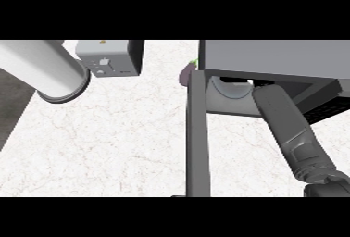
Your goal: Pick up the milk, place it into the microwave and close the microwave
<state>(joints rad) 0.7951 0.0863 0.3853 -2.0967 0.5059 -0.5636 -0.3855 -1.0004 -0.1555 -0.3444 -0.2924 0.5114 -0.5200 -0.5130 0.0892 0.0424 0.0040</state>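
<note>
Upper right, inside the microwave (273,58), right hand (264,84) mostly hidden, grip unclear; probable milk (229,88) just left; door (198,139) open.

We are looking steeply down on a white marbled counter (103,148), evenly lit and filling most of our view. Towards the back a grey toaster (109,58) is standing, a big white cylinder (44,69) is slanting in just left of it, and a dark strip (10,106) is showing beyond the counter's left edge.
</note>
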